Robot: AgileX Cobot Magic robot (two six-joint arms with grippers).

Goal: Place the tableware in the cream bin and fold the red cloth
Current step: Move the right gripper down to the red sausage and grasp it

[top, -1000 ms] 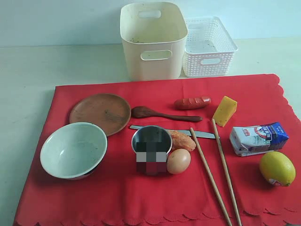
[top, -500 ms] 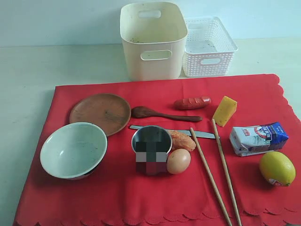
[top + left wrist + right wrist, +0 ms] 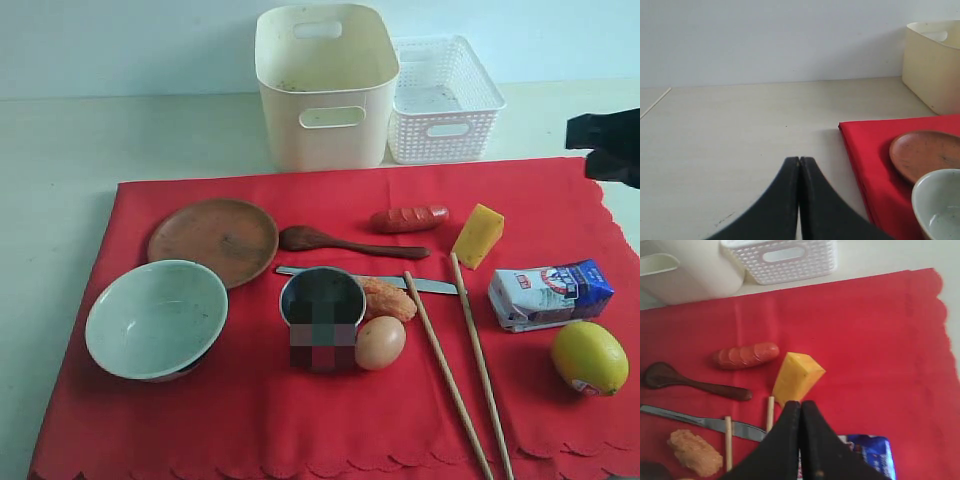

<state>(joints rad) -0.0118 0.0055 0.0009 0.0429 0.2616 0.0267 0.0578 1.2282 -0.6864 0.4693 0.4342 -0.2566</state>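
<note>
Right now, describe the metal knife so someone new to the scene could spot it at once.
On the red cloth, find the steel cup near the middle. Just beyond it, toward the cream bin, the knife lies flat, roughly parallel to the dark wooden spoon and nearer the cup. It is the only thin grey metal strip; the spoon and chopsticks are wood.

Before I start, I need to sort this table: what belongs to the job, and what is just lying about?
Job: plate, bowl, cup, spoon, knife, chopsticks, cream bin, red cloth.
Lying about: sausage, cheese, egg, lemon, milk carton, breaded piece, lattice basket.
</note>
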